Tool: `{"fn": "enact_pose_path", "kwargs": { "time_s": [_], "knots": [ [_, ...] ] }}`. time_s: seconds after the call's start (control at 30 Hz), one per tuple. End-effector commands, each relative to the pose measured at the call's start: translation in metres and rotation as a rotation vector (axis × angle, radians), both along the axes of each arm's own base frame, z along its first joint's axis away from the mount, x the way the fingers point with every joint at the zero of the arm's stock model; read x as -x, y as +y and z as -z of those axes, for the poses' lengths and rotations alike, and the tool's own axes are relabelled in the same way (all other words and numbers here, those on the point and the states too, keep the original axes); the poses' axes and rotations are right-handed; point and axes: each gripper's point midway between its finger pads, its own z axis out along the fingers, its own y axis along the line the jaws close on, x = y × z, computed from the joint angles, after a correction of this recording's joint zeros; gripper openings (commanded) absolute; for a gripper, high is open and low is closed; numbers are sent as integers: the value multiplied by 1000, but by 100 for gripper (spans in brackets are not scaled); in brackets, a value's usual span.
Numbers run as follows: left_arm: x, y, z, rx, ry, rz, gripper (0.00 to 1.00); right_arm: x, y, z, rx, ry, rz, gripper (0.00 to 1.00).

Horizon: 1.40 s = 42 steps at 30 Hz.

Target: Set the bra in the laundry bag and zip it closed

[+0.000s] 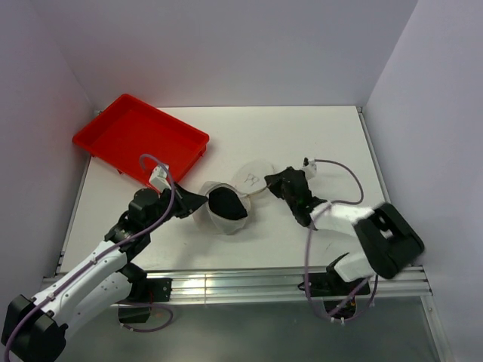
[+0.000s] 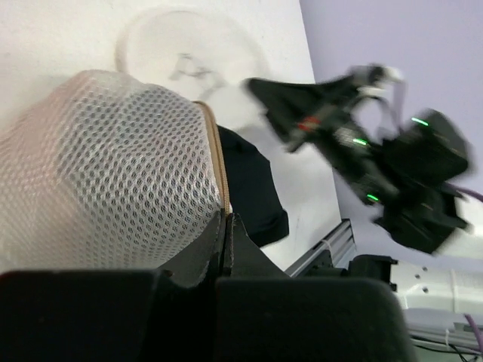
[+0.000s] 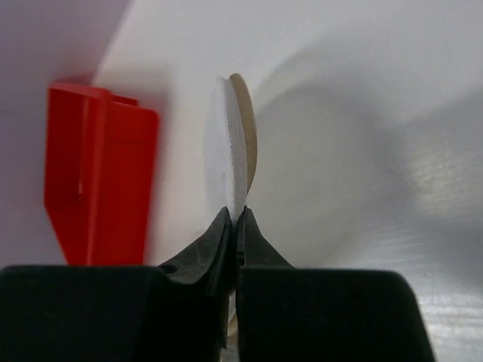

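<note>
The white mesh laundry bag (image 1: 213,219) lies open at the table's middle, with the black bra (image 1: 228,204) bulging out of its opening. Its round lid (image 1: 252,176), with the bra outline, is flipped back. My left gripper (image 1: 195,200) is shut on the bag's left rim; in the left wrist view the mesh (image 2: 106,173) and the zipper edge (image 2: 221,177) sit at my closed fingertips, the bra (image 2: 253,185) beside them. My right gripper (image 1: 272,187) is shut on the lid's edge, seen edge-on in the right wrist view (image 3: 234,151).
A red plastic tray (image 1: 139,138) stands at the table's back left and shows in the right wrist view (image 3: 98,173). Purple walls close in the left, back and right. A metal rail (image 1: 241,283) runs along the near table edge.
</note>
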Motion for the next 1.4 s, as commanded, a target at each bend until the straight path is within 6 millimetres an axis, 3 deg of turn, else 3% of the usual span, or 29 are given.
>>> {"fn": "enact_pose_path", "kwargs": {
  "time_s": [0.0, 0.03, 0.07, 0.13, 0.17, 0.2, 0.23, 0.3, 0.37, 0.5, 0.63, 0.67, 0.8, 0.93, 0.97, 1.03, 1.07, 1.17, 1.2, 1.23, 1.3, 1.37],
  "knots": [
    [-15, 5, -41, -16, -110, -49, 0, 6, -23, -107, 89, -306, 59, 0],
    [-20, 7, -57, -15, -136, -67, 0, 20, -22, -112, 192, -322, 4, 0],
    [-22, 9, -63, -29, -141, -80, 0, 36, -26, -151, 184, -414, -3, 0],
    [-23, 17, -66, -72, -130, -112, 0, 56, -26, -181, 225, -469, -45, 0],
    [-24, 18, -81, -69, -152, -120, 0, 74, -21, -181, 272, -461, -116, 0],
    [-22, 19, -78, -88, -138, -113, 0, 81, -16, -181, 279, -455, -150, 0],
    [-23, 17, -78, -90, -134, -108, 0, 87, -14, -168, 316, -417, -190, 0],
    [-29, 15, -64, -125, -101, -108, 0, 91, -12, -149, 362, -370, -206, 0],
    [-29, 6, -58, -127, -79, -64, 0, 91, -22, -138, 414, -326, -176, 0],
    [-34, -5, -48, -122, -69, -27, 0, 100, -24, -173, 406, -424, -171, 0],
    [-41, -11, -37, -139, -56, -15, 0, 98, -46, -184, 547, -424, -108, 0],
    [-44, -16, -45, -110, -85, -4, 0, 96, -51, -184, 586, -416, -84, 0],
    [-48, -26, -41, -108, -78, 36, 0, 96, -49, -197, 726, -457, -85, 0],
    [-50, -29, -46, -112, -87, 46, 0, 108, -24, -217, 881, -552, -132, 1],
    [-50, -29, -45, -117, -89, 46, 0, 119, -2, -215, 898, -586, -208, 2],
    [-52, -29, -38, -124, -75, 44, 0, 132, 17, -224, 972, -646, -264, 6],
    [-52, -29, -35, -128, -68, 46, 0, 151, 44, -216, 1012, -693, -371, 8],
    [-54, -29, -20, -140, -44, 39, 0, 185, 84, -213, 1063, -774, -527, 19],
    [-55, -28, -16, -145, -39, 34, 0, 205, 100, -210, 1048, -815, -615, 23],
    [-55, -27, -13, -148, -33, 29, 0, 213, 108, -204, 1040, -817, -652, 34],
    [-57, -26, -14, -147, -35, 23, 0, 224, 117, -204, 969, -802, -709, 46],
    [-58, -25, -14, -151, -36, 18, 0, 231, 119, -201, 938, -818, -778, 51]
  ]
}}
